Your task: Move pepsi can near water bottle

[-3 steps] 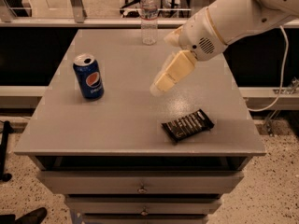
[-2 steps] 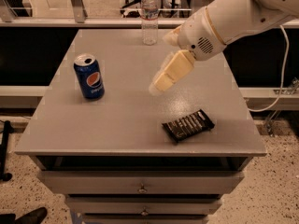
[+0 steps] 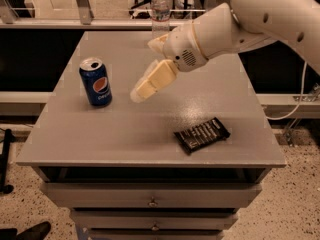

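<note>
The camera view looks down on a grey bench [image 3: 100, 139] with drawers [image 3: 150, 196] beneath its top.

The white arm [image 3: 260, 19] comes in from the upper right and slopes down toward the middle of the bench. It ends in a rounded wrist housing above the far half of the top. From there the gripper [image 3: 150, 71] points down and to the left, hanging over the bench between the pepsi can and the arm's wrist. One long cream jaw slants toward the bench surface. A shorter cream piece, seemingly the other jaw, shows higher up by the wrist. The two stand apart, so the jaws look spread, with nothing held between them.

The pepsi can [image 3: 96, 82] stands upright on the left part of the bench with its round logo facing the camera. It is near the tip of the lower jaw but clear of it, with bare bench between them.

The water bottle [image 3: 160, 11] stands upright at the far edge of the bench, just behind the upper jaw and the wrist. It is well apart from the can, farther back and to the right.

A dark snack wrapper [image 3: 201, 134] lies flat on the near right part of the bench, apart from both the can and the gripper. A pale cable [image 3: 300, 99] hangs beyond the bench's right side.
</note>
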You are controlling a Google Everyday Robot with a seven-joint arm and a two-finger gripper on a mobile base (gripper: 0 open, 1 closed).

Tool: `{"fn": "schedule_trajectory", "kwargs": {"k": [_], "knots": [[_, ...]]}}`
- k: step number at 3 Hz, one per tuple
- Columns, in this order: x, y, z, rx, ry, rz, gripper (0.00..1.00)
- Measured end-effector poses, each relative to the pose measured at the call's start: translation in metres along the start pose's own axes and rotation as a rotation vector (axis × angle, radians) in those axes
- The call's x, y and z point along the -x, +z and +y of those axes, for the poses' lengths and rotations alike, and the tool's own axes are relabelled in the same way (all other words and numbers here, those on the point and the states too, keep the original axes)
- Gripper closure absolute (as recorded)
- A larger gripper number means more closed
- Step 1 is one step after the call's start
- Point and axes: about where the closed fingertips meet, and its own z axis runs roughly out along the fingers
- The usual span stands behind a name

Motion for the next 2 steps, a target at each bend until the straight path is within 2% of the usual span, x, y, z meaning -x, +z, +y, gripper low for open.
{"fn": "schedule_trajectory", "kwargs": {"k": [1,2], "knots": [[0.015,0.052,-0.017,-0.016,-0.018,-0.127,0.0],[0.023,0.08,-0.026,-0.028,-0.027,-0.197,0.0]]}}
